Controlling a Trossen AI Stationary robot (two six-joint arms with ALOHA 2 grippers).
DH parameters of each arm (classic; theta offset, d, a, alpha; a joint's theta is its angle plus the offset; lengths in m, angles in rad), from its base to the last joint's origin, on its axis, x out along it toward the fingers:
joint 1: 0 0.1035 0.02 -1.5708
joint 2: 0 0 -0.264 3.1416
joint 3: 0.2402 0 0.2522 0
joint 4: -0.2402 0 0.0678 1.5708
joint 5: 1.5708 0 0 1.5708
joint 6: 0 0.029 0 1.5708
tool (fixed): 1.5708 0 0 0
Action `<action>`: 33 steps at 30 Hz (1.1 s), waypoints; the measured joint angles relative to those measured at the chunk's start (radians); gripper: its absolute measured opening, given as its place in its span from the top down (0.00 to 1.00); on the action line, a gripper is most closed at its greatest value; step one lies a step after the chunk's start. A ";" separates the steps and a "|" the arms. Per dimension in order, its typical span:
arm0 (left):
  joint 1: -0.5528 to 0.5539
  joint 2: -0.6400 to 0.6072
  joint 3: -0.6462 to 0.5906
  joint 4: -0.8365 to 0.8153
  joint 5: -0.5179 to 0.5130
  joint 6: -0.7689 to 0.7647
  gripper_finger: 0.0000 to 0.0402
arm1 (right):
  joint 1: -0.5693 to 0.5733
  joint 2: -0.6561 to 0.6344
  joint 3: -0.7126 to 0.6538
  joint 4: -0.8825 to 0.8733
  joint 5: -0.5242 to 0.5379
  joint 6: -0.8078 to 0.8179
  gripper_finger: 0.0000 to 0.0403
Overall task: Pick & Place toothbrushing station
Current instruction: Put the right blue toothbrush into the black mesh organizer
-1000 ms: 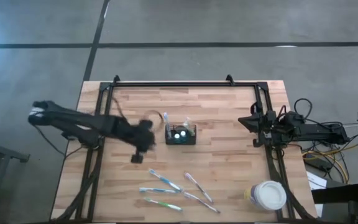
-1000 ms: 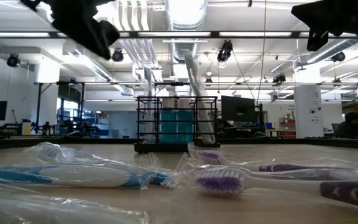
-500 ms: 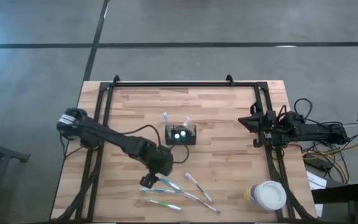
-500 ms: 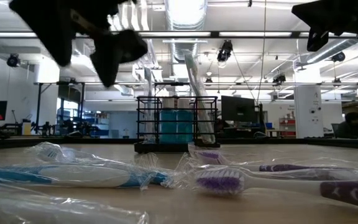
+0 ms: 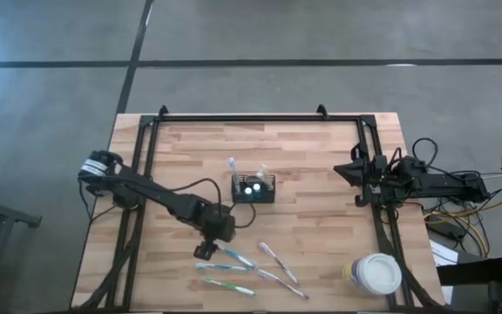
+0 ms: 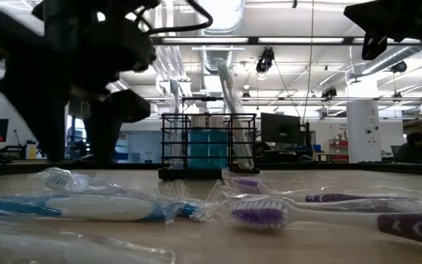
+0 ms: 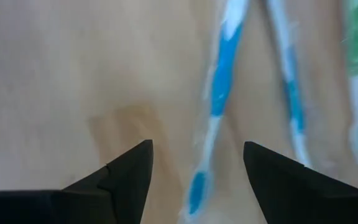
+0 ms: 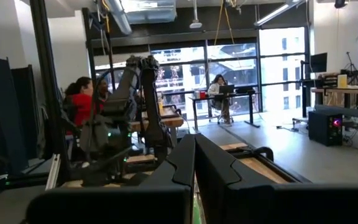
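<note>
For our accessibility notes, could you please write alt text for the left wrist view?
The left hand, fingers open, hangs over a blue toothbrush lying on the wooden table. Another blue toothbrush and a green toothbrush lie beside it.

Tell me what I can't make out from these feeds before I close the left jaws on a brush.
- High view: left gripper covers one end of the blue toothbrush; contact not visible.
- Left wrist view: that brush is motion-blurred, bristle end unclear, cut off at the top edge.
- Low view: the dark arm hides part of the room behind it; contents of the caddy blur through the mesh.
- Right wrist view: right gripper, jaws shut, sees the room, the other arm and parts of the table.
</note>
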 joint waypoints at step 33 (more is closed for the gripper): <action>-0.068 0.094 -0.005 -0.005 -0.101 -0.003 0.56 | 0.000 0.010 0.000 -0.053 -0.003 0.033 0.98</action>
